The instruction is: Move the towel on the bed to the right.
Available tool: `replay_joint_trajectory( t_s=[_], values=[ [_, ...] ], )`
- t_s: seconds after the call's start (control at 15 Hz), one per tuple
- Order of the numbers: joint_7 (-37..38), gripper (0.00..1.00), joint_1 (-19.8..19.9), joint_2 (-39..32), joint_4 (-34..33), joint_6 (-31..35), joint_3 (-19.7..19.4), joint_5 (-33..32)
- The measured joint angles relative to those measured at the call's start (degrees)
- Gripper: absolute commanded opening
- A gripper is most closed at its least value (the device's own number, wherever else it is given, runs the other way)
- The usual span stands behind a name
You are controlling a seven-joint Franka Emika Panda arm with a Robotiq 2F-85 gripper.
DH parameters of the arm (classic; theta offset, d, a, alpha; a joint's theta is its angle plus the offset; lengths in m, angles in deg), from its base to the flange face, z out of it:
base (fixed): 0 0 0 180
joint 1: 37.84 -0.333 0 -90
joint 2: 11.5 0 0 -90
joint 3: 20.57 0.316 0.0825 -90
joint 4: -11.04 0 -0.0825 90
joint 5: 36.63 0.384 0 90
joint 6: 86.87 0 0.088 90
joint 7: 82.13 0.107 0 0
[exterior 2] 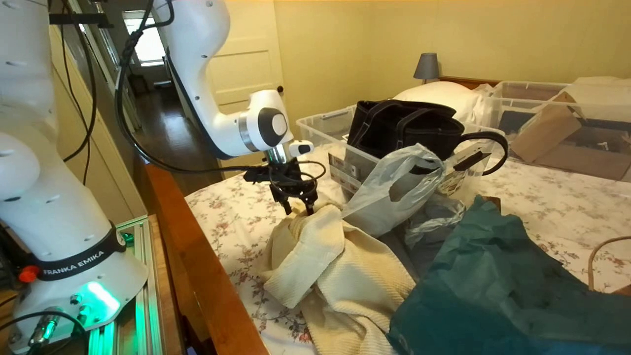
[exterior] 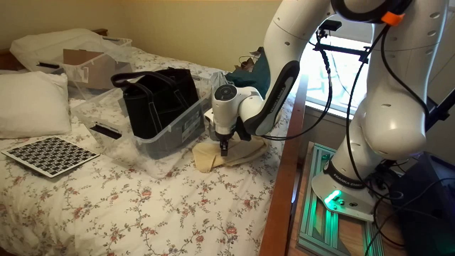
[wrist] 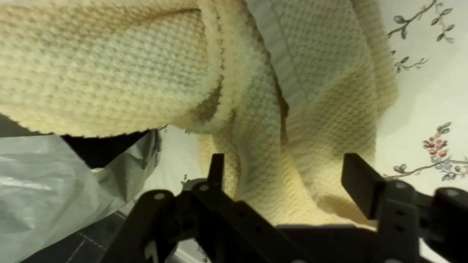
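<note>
On white floral bedspread (exterior: 160, 213), I see cream textured-knit towel (exterior 2: 365, 276) lying rumpled, pale grey plastic bag (exterior 2: 374, 209) just beside. My black two-fingered claw (exterior 2: 298, 212) over towel, spread apart; contact I can't tell. Near bag: black fabric tote (exterior: 161, 101) in clear plastic bin (exterior: 170, 142).

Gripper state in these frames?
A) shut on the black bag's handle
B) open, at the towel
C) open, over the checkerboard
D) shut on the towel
B: in the wrist view the gripper has its jaws well apart, with the towel showing between and beyond them.
</note>
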State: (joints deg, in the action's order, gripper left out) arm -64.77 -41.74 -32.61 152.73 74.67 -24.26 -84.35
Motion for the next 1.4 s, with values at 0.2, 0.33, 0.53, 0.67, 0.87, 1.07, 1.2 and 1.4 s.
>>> replay_joint_trajectory(
  t_s=[0.2, 0.33, 0.53, 0.67, 0.87, 1.07, 1.2, 1.4],
  values=[
    [-3.53, 1.00, 1.68, -4.37, -1.43, 1.98, 1.88, 1.89],
    [-3.94, 1.00, 2.04, -6.83, -2.85, 3.08, 2.13, 1.90],
    [-3.85, 0.74, 1.95, -9.96, -5.39, 3.97, 1.67, 1.80],
    [-3.85, 0.59, 1.95, -11.72, -6.69, 4.14, 1.44, 1.80],
    [-3.77, 0.39, 1.95, -13.68, -7.96, 4.14, 1.39, 1.80],
    [-2.24, 0.18, 1.80, -13.82, -8.57, 4.07, 0.99, 1.81],
    [-0.17, 0.05, 0.95, -12.66, -8.52, 4.01, -0.19, 1.74],
    [1.50, 0.04, 0.85, -7.78, -6.80, 3.32, 0.05, 2.86]
  ],
)
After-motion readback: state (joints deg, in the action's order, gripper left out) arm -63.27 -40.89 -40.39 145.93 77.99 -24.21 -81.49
